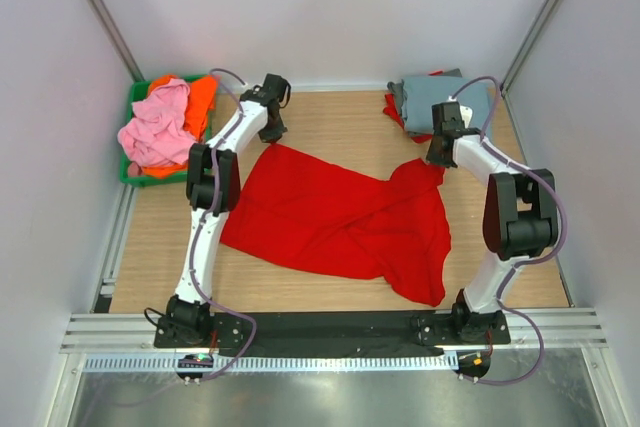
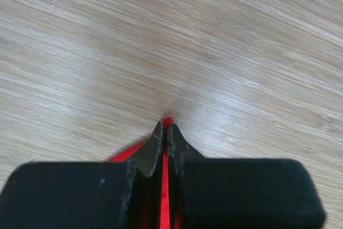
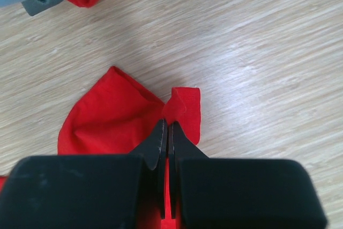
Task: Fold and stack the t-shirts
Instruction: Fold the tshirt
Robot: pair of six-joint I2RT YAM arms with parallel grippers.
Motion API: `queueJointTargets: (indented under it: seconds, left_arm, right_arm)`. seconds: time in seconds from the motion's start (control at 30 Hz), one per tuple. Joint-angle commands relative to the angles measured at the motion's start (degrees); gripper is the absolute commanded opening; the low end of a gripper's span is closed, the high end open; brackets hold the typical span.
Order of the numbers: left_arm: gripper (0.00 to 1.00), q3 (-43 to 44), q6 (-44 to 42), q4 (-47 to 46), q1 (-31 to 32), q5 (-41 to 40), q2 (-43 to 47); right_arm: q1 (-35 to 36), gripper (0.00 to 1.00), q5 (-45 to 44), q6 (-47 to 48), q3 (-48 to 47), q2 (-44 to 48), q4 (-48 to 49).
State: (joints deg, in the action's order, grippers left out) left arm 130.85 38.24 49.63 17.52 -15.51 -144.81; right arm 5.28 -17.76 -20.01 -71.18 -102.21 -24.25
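Red soft cloth is being held at both far corners: the bright red short-sleeved t-shirt (image 1: pixel 335 217) is being stretched, rumpled, across the middle of the pale wooden table (image 1: pixel 330 117). Its far left corner is being pinched by the tightly closed left gripper (image 2: pixel 166 128), with only a thin red sliver showing between the black fingers. Its far right corner is being clamped by the right gripper (image 3: pixel 167 127), with a small red flap standing past the fingertips. A folded grey-blue t-shirt (image 1: pixel 445 95) is being borne on a second red t-shirt (image 1: pixel 396 110) at the far right corner. A pink t-shirt (image 1: pixel 155 132) and an orange t-shirt (image 1: pixel 203 99) are being held, heaped, in the green plastic bin (image 1: pixel 137 97) at the far left.
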Motion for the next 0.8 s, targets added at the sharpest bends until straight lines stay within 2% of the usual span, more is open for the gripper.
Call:
queueJointTargets:
  seconds: [0.0, 0.2, 0.37, 0.53, 0.7, 0.77]
  left_arm:
    - [0.0, 1.1, -1.6, 2.9, 0.1, -2.8, 2.5]
    - [0.0, -2.6, -3.5, 8.7, -2.0, -6.8, 10.0]
    - [0.0, -8.9, -3.7, 11.1, -3.5, -10.2, 16.2]
    - [0.0, -18.1, -2.8, 8.8, -7.8, -8.5, 23.9]
    - [0.0, -20.7, -4.2, 9.1, -8.8, -7.1, 25.6]
    - [0.0, -20.9, -4.6, 9.0, -8.8, -6.0, 25.8]
  right_arm:
    - [0.3, 0.01, 3.6, 0.6, -1.2, -1.2, 3.1]
    - [0.3, 0.01, 9.7, 2.0, -7.4, -1.2, 2.0]
    - [0.3, 0.01, 11.9, 3.2, -14.1, -0.7, 0.2]
    - [0.3, 0.01, 15.8, 4.0, -21.3, -3.5, -1.8]
    - [0.3, 0.01, 17.0, 5.2, -25.8, -5.7, -3.6]
    - [0.3, 0.01, 19.9, 5.3, -26.3, -6.1, -4.5]
